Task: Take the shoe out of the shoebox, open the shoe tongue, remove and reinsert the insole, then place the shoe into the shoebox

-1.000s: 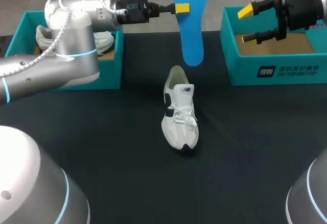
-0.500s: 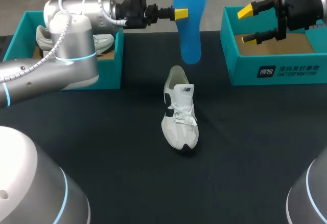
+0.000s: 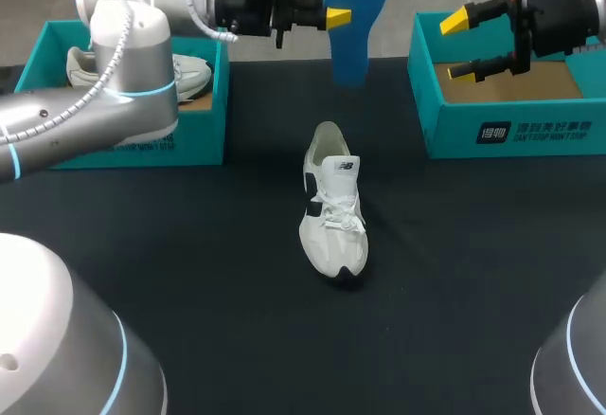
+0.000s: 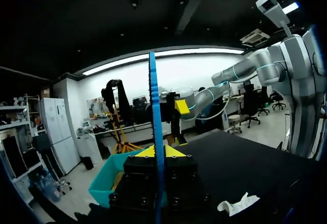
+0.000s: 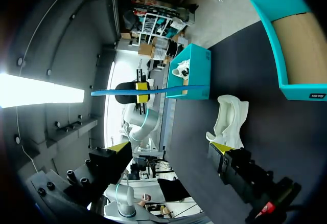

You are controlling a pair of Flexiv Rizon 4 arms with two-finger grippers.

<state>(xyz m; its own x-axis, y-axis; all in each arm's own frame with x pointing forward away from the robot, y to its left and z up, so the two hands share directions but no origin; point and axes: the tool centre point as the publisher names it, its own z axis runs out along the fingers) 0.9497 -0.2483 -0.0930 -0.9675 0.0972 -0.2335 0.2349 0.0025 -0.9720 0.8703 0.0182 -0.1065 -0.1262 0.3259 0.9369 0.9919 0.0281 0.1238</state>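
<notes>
Insole aloft, upright
My left gripper clamps the insole, long axis vertical; shoe lies on the table, toe toward me; right gripper gapes over a box.

Soft, even light falls from above on the dark matte worktop. The white shoe casts hardly any shadow. Pale highlights sit on the left arm's silver shell. In both wrist views, ceiling strip lights glare white against a dim room.
</notes>
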